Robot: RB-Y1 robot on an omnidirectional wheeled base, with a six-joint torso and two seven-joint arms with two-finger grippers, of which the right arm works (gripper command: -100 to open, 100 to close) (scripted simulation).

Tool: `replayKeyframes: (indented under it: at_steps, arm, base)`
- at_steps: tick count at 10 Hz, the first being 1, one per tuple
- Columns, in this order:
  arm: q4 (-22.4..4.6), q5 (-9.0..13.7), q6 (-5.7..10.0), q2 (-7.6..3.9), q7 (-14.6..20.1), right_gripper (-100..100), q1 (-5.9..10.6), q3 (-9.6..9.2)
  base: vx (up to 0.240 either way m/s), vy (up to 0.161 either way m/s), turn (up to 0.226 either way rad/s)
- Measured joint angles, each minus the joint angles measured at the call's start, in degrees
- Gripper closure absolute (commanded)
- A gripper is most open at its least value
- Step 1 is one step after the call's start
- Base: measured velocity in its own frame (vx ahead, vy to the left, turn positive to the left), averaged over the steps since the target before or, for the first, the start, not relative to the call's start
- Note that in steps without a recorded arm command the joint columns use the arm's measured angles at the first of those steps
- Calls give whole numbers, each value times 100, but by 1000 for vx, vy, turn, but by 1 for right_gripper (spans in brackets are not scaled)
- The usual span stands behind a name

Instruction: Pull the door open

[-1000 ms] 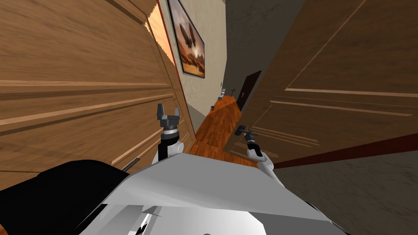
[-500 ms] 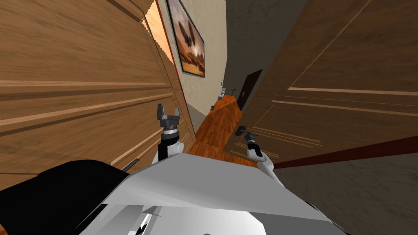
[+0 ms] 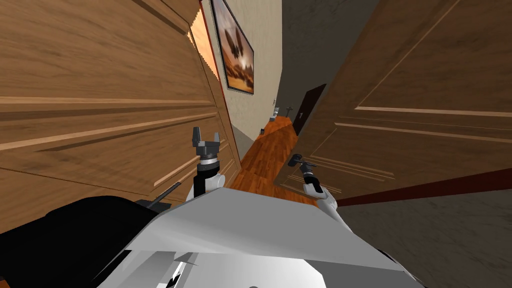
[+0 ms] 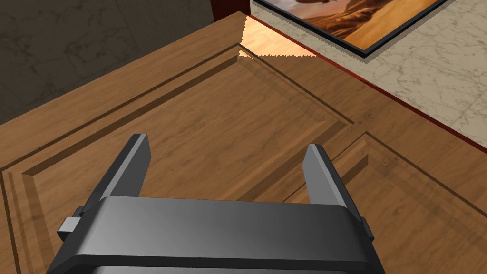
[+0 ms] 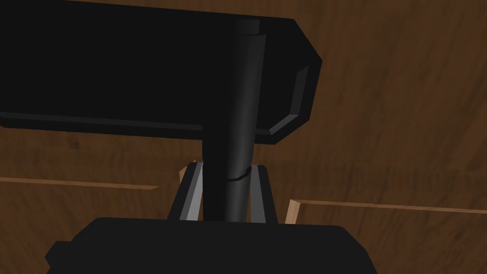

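- The right gripper [image 5: 226, 173] is closed on the dark handle [image 5: 240, 119]; its two fingers press either side of the handle's round stem, with the cross-bar just beyond them.
- The handle sits near the free edge of the door [image 3: 400, 75], on my right. The door stands at an angle, and a strip of floor [image 3: 265, 155] runs past its edge, so I judge it partly open.
- The left gripper [image 4: 226, 145] hangs spread wide and empty, close in front of a wood panel [image 4: 214, 109] on my left.
- Over the last second the whole head view has slid. The picture [image 3: 235, 50] on the far wall sits a little further right, and the wood panel's grooves have shifted. That is my own body's move, not a move of the things.
- The right gripper and handle have kept their place ahead of my chest, so the grip has held.
- Through this wide lens I cannot be sure the door has swung any further; its edge looks nearly where it was.
- My reading is that the pull is under way and my body is carrying it. The door needs more swing before the gap is of use.
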State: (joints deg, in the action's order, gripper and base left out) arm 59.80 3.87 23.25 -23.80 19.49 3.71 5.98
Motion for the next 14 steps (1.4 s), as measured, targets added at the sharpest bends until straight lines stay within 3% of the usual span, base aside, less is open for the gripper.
replayKeyframes:
  at_steps: [6, 8, 10, 14]
  arm:
    - [134, 2, 255, -299, 375, 100, -277, -377]
    - [147, -3, 291, -339, 438, 100, -327, -449]
    - [231, -13, 370, -448, 542, 100, -420, -532]
    - [348, -45, 647, -708, 819, 100, -632, -763]
  base:
    - [-211, -78, 129]
    - [-103, -24, 57]
    - [-203, -85, 136]
    - [-219, -84, 101]
